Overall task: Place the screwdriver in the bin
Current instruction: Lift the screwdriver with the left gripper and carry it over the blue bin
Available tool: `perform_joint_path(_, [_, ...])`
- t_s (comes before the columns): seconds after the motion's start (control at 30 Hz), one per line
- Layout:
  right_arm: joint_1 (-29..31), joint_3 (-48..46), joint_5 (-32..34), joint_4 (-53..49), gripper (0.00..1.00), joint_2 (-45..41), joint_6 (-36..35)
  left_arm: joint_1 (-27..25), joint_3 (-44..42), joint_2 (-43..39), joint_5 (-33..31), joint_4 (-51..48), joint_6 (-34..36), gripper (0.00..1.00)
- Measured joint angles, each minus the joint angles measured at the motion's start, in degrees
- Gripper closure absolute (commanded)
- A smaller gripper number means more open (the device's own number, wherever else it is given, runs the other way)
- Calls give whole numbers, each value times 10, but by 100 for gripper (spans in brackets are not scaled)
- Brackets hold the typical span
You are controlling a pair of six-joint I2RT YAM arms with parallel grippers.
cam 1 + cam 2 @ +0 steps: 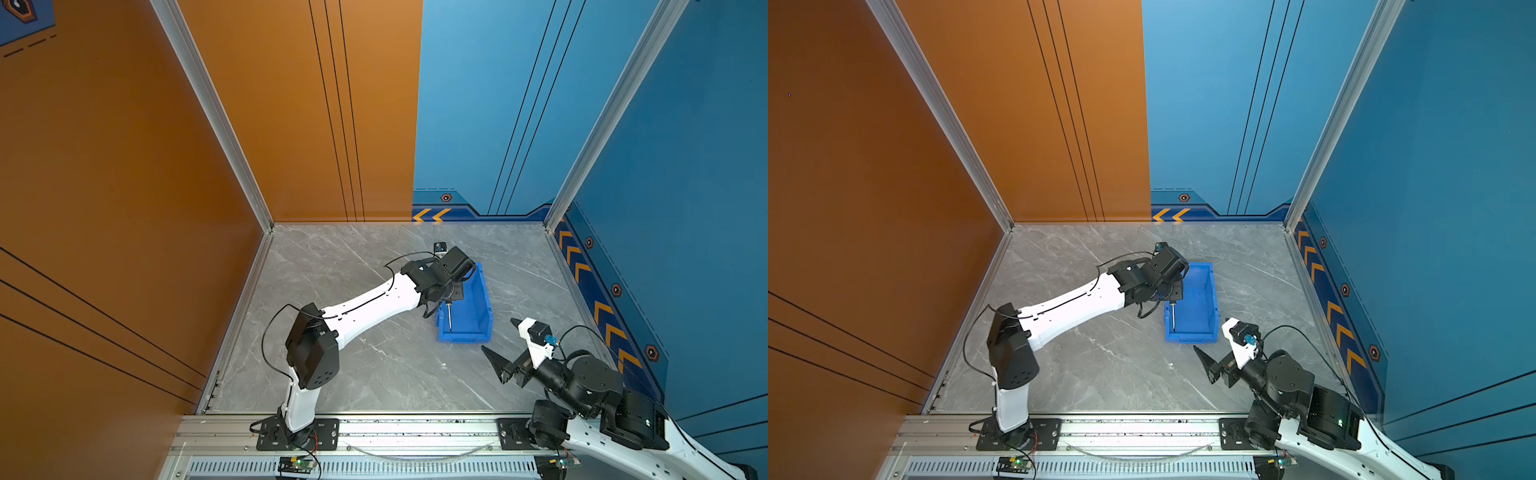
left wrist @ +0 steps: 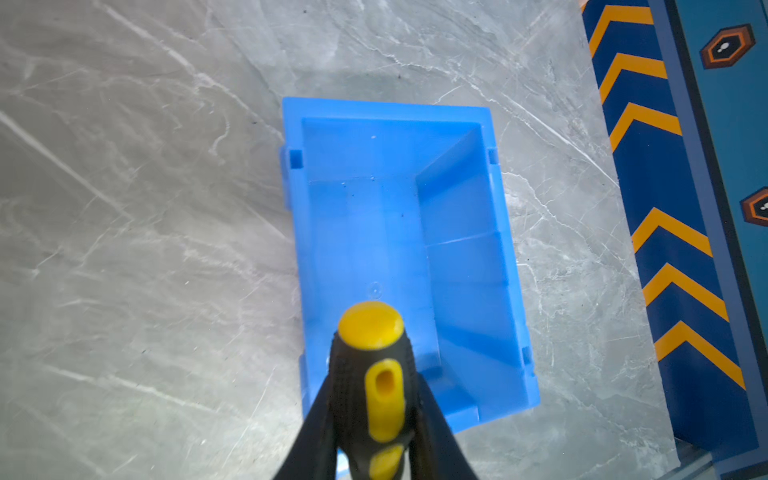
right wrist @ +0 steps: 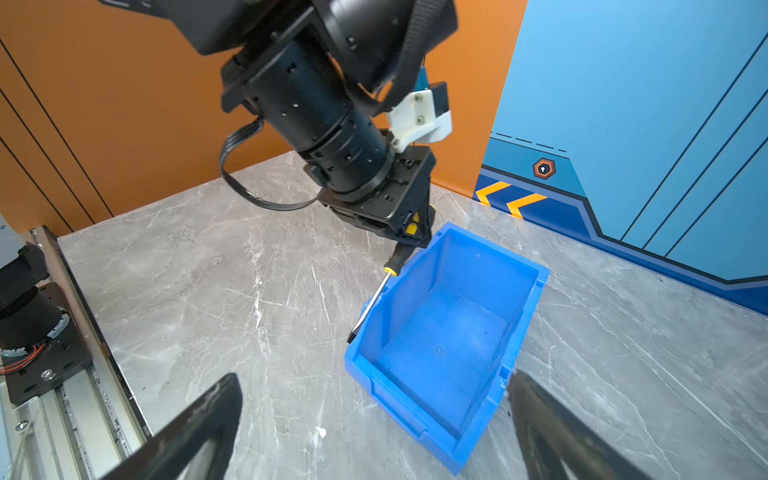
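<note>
- We find the left gripper [image 3: 417, 232] out over the far-left part of the bin [image 1: 485, 299]. Its arm stretches there from the near-left base.
- Its fingers [image 2: 313, 432] are pressed tight on either side of the screwdriver [image 2: 371, 332], clamping the black-and-yellow handle. The yellow butt end sticks out past the fingertips.
- The screwdriver is off the table and tilted, with the handle high and far. The thin silver shaft [image 1: 449, 318] slants down toward the near side.
- In both top views the shaft shows over the bin's left inner edge.
- From the right wrist view the shaft runs along the left wall's rim, with the dark tip [image 3: 352, 337] close to the near-left corner.
- We cannot tell whether the tip touches the rim, or which side of that wall it sits on.
- The bin is bright blue and open-topped. It stands on the grey marbled tabletop [image 1: 365, 365] right of centre, long axis running near to far, with its low cut-down wall on the near side.
- The right gripper [image 1: 497, 333] hovers just near-right of the bin and apart from it. Its jaws are spread wide with nothing between them.
- Its two dark fingers [image 3: 199, 428] frame the bin's near end in the right wrist view.
- An aluminium rail [image 1: 415, 428] along the near edge carries both arm bases.
</note>
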Motion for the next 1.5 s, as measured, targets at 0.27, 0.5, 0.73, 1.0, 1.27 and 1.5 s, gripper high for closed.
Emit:
perform_joint_path(0.27, [-12, 7, 37, -19, 0, 23, -5, 1, 130, 127, 21, -2, 9, 97])
perform_joint_path(0.5, [-59, 18, 68, -25, 0, 102, 1, 8, 165, 189, 22, -14, 3, 97])
perform_joint_path(0.73, [-118, 18, 66, -26, 0, 117, 22, 12, 169, 219, 22, -19, -10, 97])
perform_joint_path(1.0, [-145, 16, 45, -26, 0, 117, 33, 17, 186, 238, 17, -27, -12, 96])
perform_joint_path(1.27, [-146, 16, 43, -26, 0, 117, 35, 26, 218, 257, 15, -28, -12, 91])
perform_joint_path(1.5, [-146, 12, 43, -26, 0, 117, 35, 26, 221, 259, 11, -27, -12, 84])
